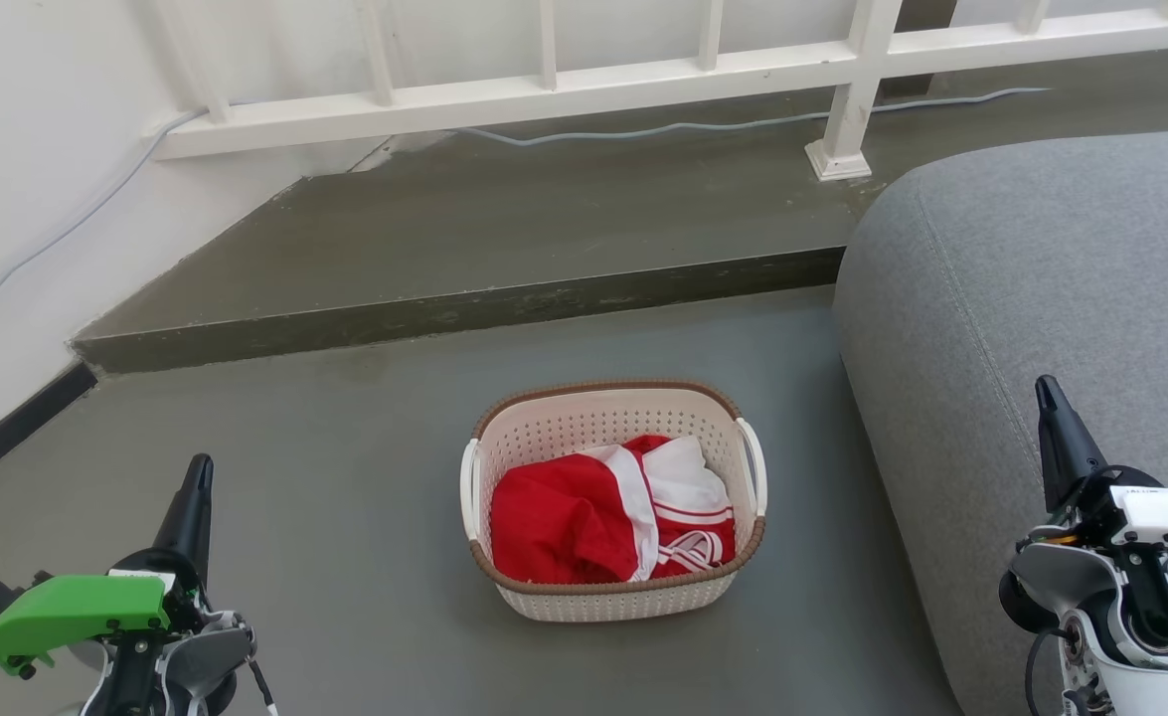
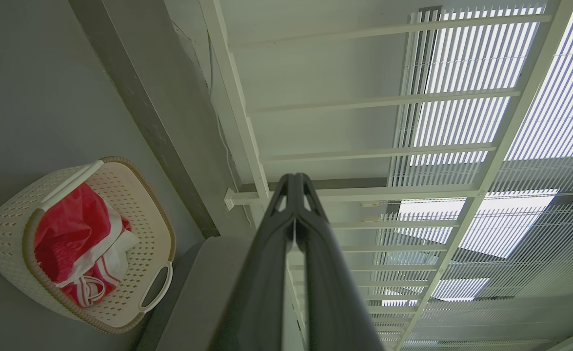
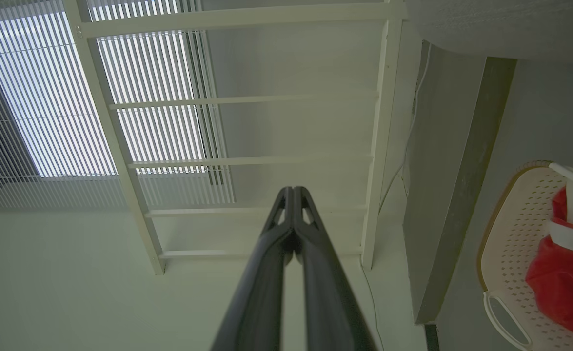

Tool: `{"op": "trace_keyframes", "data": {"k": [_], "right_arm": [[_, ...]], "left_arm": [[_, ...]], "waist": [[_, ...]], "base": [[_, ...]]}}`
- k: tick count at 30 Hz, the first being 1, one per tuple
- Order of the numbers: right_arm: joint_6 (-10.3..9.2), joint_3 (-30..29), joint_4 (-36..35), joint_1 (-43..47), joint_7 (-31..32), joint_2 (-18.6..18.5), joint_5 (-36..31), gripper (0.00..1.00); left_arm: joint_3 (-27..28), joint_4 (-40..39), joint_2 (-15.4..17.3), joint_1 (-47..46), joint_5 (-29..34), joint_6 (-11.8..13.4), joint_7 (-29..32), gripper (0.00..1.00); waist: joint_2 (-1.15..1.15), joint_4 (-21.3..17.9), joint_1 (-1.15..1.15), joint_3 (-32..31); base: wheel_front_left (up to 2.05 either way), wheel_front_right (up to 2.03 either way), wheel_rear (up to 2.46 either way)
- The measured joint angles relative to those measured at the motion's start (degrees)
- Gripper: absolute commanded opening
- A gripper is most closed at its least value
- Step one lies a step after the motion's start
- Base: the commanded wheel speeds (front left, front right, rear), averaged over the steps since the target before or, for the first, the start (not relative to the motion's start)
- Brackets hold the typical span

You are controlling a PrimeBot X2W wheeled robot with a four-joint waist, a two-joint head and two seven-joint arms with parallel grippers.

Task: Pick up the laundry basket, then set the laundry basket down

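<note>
A grey floor (image 1: pixel 345 477) is lying by a white railing (image 1: pixel 544 94) and a sofa (image 1: pixel 1041 278). The cream, brown-rimmed basket (image 1: pixel 613 597) is sitting on it, holding red clothes (image 1: pixel 564 527). The left tool (image 1: pixel 201 465) and right tool (image 1: pixel 1044 386) are each pressing tightly closed.

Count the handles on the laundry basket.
2. The left handle is on the laundry basket's left side, the right handle on its right side, nearer the sofa. The clothes inside hide neither.

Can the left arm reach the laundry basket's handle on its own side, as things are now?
Probably yes: only bare floor lies between the left arm and that handle of the laundry basket. Its jaws are shut and must open first.
</note>
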Motion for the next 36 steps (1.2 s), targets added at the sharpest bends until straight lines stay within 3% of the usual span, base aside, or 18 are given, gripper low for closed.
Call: {"op": "trace_keyframes", "data": {"k": [36], "right_arm": [[0.00, 0.0, 0.0, 0.0, 0.0, 0.0, 0.0, 0.00]], "left_arm": [[0.0, 0.0, 0.0, 0.0, 0.0, 0.0, 0.0, 0.00]], "waist": [[0.00, 0.0, 0.00, 0.0]], "base": [[0.00, 0.00, 0.00]]}}
